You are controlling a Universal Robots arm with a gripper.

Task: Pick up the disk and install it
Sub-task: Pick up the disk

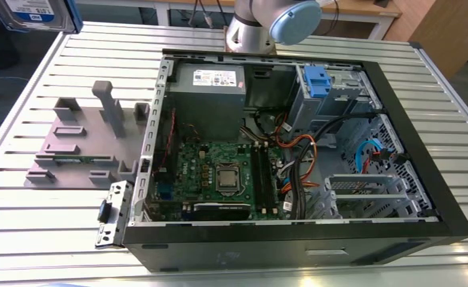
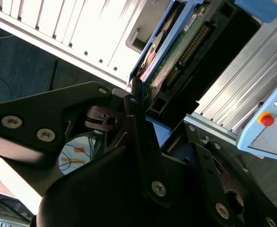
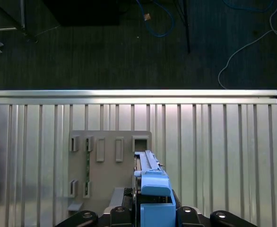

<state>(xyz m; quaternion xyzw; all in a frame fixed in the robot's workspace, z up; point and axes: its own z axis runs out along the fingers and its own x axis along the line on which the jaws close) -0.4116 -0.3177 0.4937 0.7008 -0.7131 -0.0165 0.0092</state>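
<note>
The disk hangs in the air at the top of the exterior view's left, over the far corner of the slatted table; its white-and-blue label and blue bracket show. In the second wrist view the disk is seen edge-on, its green circuit board and blue frame clamped between the black fingers of my gripper. In the first wrist view the disk stands on edge, my gripper shut on it, above the grey holder plate.
An open computer case lies on the table, with a drive bay and blue latch at its far side. The grey holder plate with posts sits left of it. A control pendant lies beside the table.
</note>
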